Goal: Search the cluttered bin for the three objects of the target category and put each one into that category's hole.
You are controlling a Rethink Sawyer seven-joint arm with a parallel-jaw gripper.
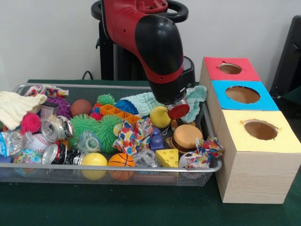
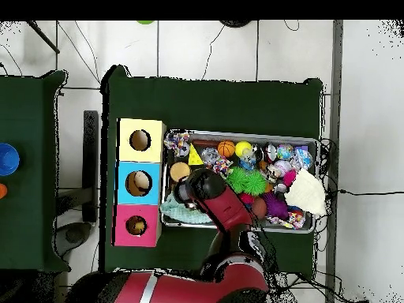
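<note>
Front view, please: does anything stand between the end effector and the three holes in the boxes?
Nothing visible does. The end effector hangs over the right end of the bin, and the red hole, blue hole and yellow hole beside it face up, uncovered.

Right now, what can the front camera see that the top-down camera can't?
Only the front view shows the wooden sides of the box and the tool with something red at its tip; the arm hides it from above. Only the overhead view shows the blue thing on the side table. Both show the mesh bin and three coloured holes.
</note>
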